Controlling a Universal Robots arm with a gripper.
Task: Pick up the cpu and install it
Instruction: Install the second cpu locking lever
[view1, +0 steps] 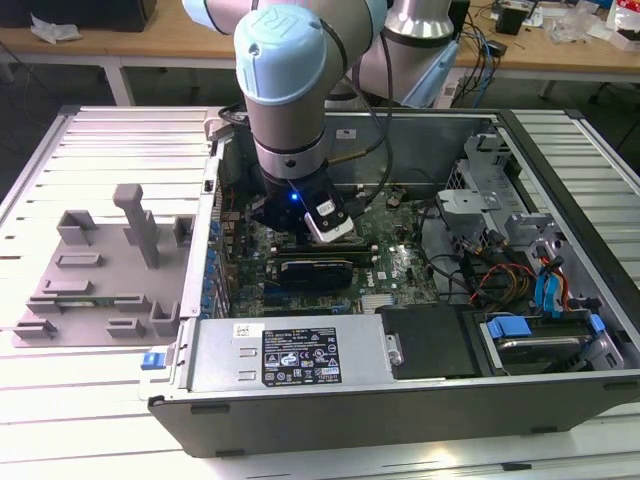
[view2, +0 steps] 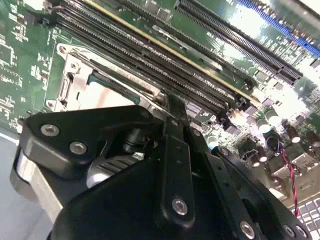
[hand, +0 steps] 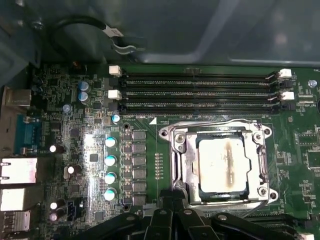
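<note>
Motherboard (hand: 165, 55) inside open case: we see cpu (hand: 223, 165) seated in socket frame (hand: 181, 160) (apparently installed); gripper (hand: 172, 212) just beside, fingers shut, holding nothing.

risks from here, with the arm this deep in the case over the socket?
1. The cpu lies in the socket frame with the gripper linkage right at the frame's edge in the first wrist view; a sideways nudge could shift the chip or scrape the frame.
2. The memory slots run close beside the socket, so a drifting approach may clip their latches.
3. A loose cable hangs nearby and could snag.
</note>
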